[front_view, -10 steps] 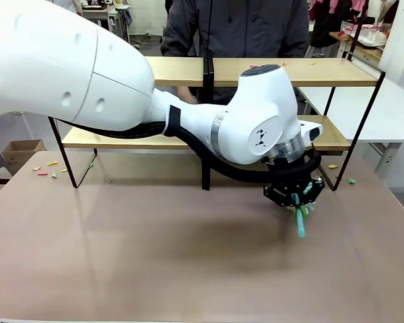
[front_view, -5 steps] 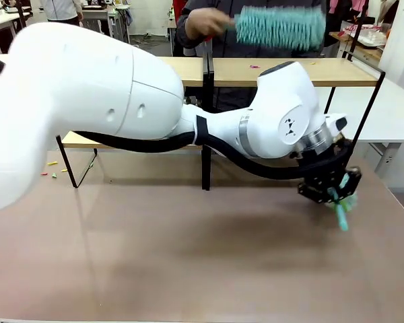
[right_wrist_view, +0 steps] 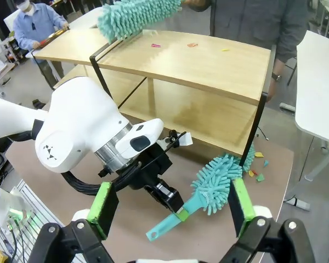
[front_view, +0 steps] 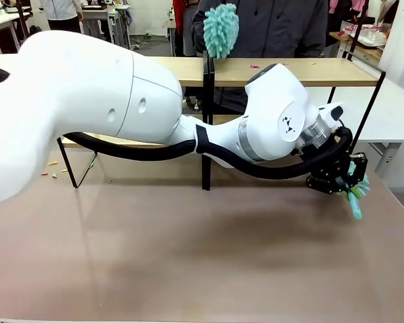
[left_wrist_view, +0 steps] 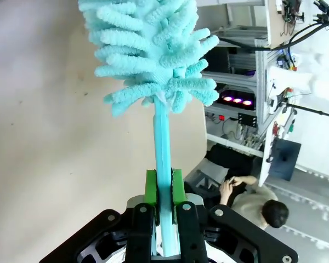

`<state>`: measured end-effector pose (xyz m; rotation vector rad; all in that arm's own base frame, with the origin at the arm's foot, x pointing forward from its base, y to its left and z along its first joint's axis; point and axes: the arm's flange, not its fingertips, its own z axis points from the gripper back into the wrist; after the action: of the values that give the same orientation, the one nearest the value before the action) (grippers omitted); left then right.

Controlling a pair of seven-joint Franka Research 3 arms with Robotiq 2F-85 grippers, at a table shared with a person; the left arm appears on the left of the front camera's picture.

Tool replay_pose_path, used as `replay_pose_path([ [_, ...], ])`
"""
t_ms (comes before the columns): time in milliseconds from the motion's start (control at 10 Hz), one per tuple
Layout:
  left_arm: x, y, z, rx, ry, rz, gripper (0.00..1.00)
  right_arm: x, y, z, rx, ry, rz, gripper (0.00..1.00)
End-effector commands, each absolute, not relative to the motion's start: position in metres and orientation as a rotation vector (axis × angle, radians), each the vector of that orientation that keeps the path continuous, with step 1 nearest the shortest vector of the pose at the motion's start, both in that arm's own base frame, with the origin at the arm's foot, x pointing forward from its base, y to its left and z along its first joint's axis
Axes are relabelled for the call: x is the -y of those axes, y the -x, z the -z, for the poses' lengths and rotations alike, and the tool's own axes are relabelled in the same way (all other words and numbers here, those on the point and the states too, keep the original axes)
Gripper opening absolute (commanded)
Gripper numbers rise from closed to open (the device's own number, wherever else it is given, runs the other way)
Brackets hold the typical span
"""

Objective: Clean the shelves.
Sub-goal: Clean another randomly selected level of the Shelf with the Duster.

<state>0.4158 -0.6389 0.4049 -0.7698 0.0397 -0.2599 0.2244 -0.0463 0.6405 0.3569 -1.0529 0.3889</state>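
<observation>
Shelf cleaning well along: a few scraps lie on the top board, and neither duster is on the wood now.
Front view: left hand (front_view: pixel 347 180) sits low by the right end of the shelves (front_view: pixel 337 72), clamped on a teal duster (front_view: pixel 355 205) over the matte brownish tabletop (front_view: pixel 188 256); a person holds a second fluffy duster (front_view: pixel 221 29) above the top board, where small coloured scraps (front_view: pixel 254 66) lie. Left wrist view: green pads (left_wrist_view: pixel 151 186) pinch the flat plastic handle; the head is shaggy chenille loops. Right wrist view: right hand (right_wrist_view: pixel 171 208) is wide and empty; boards are smooth pale wood on a thin black frame, with more bits (right_wrist_view: pixel 257 174) by the frame foot. Judgement: most of the sweeping is done.
</observation>
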Motion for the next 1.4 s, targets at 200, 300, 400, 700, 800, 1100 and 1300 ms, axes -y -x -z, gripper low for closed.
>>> replay_pose_path([
  [200, 0.595, -0.381, -0.425, -0.021, 0.659, 0.404, 0.12, 0.047, -0.225, -0.641, 1.054, -0.356, -0.388, 1.0],
  [300, 0.578, -0.368, -0.43, -0.026, 0.629, 0.425, 0.12, 0.047, -0.225, -0.641, 1.054, -0.356, -0.388, 1.0],
  [400, 0.552, -0.352, -0.427, -0.043, 0.595, 0.439, 0.12, 0.047, -0.225, -0.641, 1.054, -0.356, -0.388, 1.0],
  [700, 0.467, -0.295, -0.411, -0.193, 0.59, 0.561, 0.12, 0.047, -0.225, -0.641, 1.054, -0.356, -0.388, 1.0],
  [800, 0.438, -0.28, -0.412, -0.192, 0.58, 0.596, 0.12, 0.047, -0.225, -0.641, 1.054, -0.356, -0.388, 1.0],
  [1100, 0.341, -0.255, -0.447, -0.076, 0.632, 0.603, 0.12, 0.047, -0.225, -0.641, 1.054, -0.356, -0.388, 1.0],
  [1300, 0.305, -0.246, -0.455, -0.051, 0.69, 0.621, 0.12, 0.047, -0.225, -0.641, 1.054, -0.356, -0.388, 1.0],
])
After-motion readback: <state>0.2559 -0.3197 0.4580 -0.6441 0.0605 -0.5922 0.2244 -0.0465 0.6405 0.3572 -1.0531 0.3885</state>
